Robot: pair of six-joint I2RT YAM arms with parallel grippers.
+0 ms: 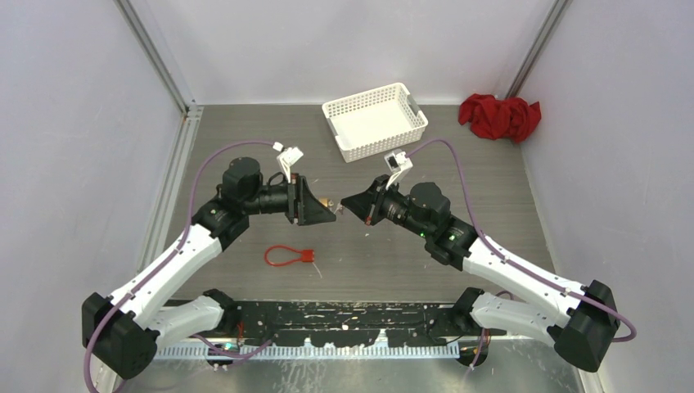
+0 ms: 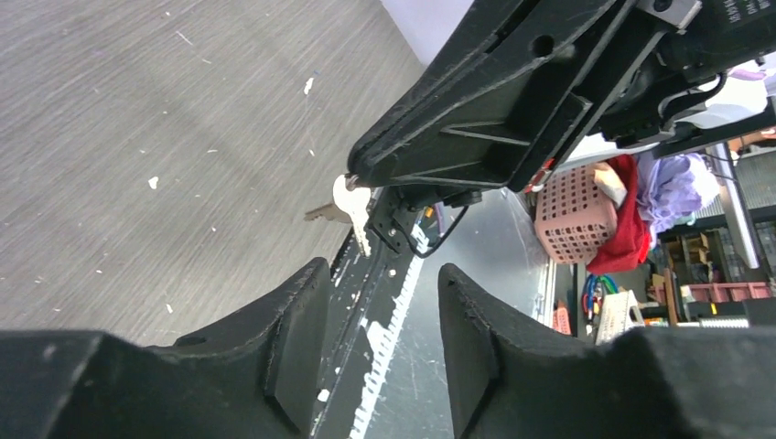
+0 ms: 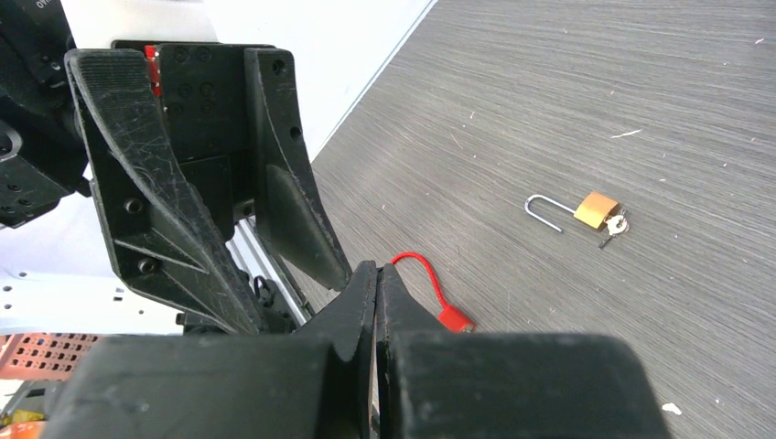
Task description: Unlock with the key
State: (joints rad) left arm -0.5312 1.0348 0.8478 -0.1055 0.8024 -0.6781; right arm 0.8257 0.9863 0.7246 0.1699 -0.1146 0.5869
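Nearest the arm bases, flat on the worktop [image 1: 491,205]: a red cable loop [image 1: 308,255]. Further in, facing tip to tip: left claw [image 2: 382,279] part open, right claw [image 3: 375,274] with fingers pressed together. Close by, lying on the worktop: a brass padlock [image 3: 596,208], shackle swung out, keys [image 3: 616,223] touching its end; in the keyhole or not, too small to tell. At the back: a white basket [image 1: 383,146] and a crumpled red cloth [image 1: 499,116], well apart.
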